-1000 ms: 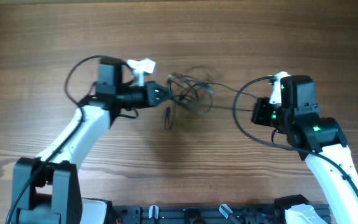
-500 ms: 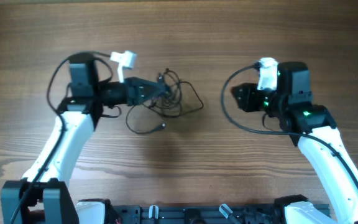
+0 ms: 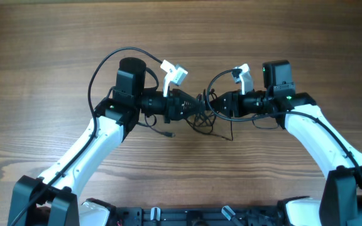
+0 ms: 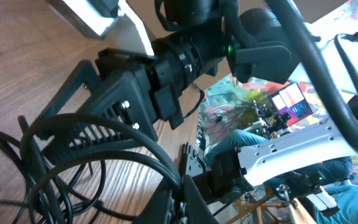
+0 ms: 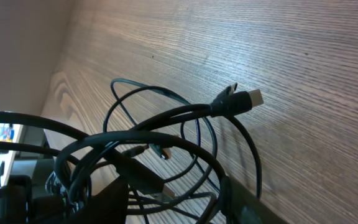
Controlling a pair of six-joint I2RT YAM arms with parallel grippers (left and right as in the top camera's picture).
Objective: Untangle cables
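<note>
The thin black cables [image 3: 202, 117] form a tangled bundle at the table's middle, between my two grippers. My left gripper [image 3: 192, 107] is shut on a strand of the bundle; in the left wrist view its fingers [image 4: 180, 200] meet on a cable, with loops [image 4: 48, 158] to the left. My right gripper [image 3: 221, 105] faces it from the right, its fingers [image 5: 173, 208] apart with cable loops [image 5: 148, 146] between them. A silvery plug [image 5: 252, 97] hangs above the wood ahead. One loose end [image 3: 170, 134] lies below the left gripper.
The wooden table [image 3: 181, 37] stretches all around. Thick black arm cables arch over each wrist [image 3: 105, 66] [image 3: 222, 78]. The right gripper's body [image 4: 129, 93] fills the left wrist view close ahead. The rail of the robot base [image 3: 187, 216] runs along the front edge.
The left gripper has carried the bundle to the right, to the table's middle. The right arm has swung left, so its fingers now reach into the bundle, facing the left gripper.
</note>
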